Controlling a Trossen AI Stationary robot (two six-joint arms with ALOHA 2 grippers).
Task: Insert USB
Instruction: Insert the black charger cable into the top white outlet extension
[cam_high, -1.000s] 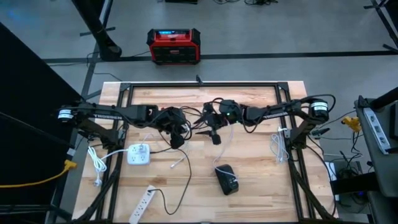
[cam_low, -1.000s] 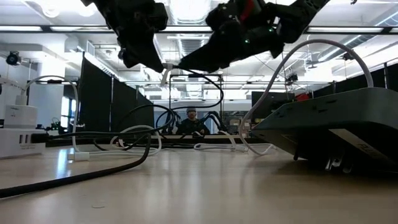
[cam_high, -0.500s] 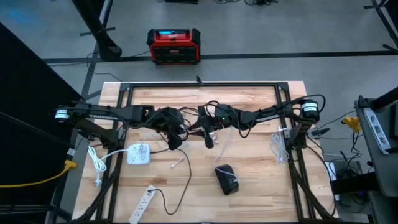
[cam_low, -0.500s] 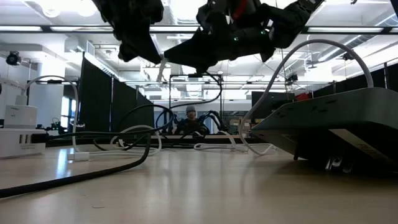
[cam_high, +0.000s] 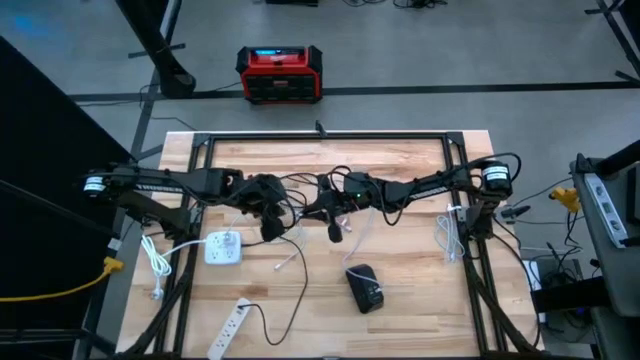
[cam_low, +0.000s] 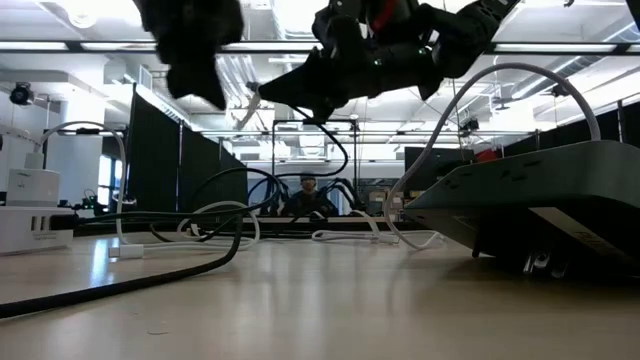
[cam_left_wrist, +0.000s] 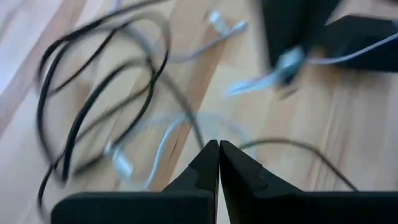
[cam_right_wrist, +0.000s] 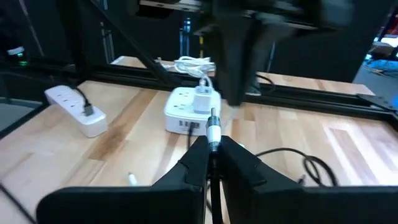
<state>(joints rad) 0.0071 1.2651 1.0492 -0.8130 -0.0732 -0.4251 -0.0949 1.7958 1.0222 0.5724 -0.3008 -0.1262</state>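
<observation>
Right pincer (cam_right_wrist: 210, 151) was clamped on the USB plug (cam_right_wrist: 212, 127), held above the table (cam_high: 410, 280), its tip aimed at the white charger block (cam_right_wrist: 193, 109) straight ahead. Doing this well probably meant squaring the plug to a port before pressing. Left pincer (cam_left_wrist: 218, 147) hung close beside it, fingers together and empty.

USB plug (cam_right_wrist: 212, 129): small silver-tipped connector w/ pale collar on a dark cable, pinched between the right gripper's (cam_right_wrist: 210, 149) closed fingers, tip pointing fwd toward the white charger cube (cam_right_wrist: 191, 111). Cable trails back under the fingers. Charger cube: white, squarish, sits flat on the wooden table, left-centre in the high view (cam_high: 223, 247); a white adapter (cam_right_wrist: 203, 98) stands plugged into its top, and a row of dark ports shows on the side facing the plug. Plug is held above the tabletop, near the cube but apart from it, roughly in line w/ the port side.
</observation>
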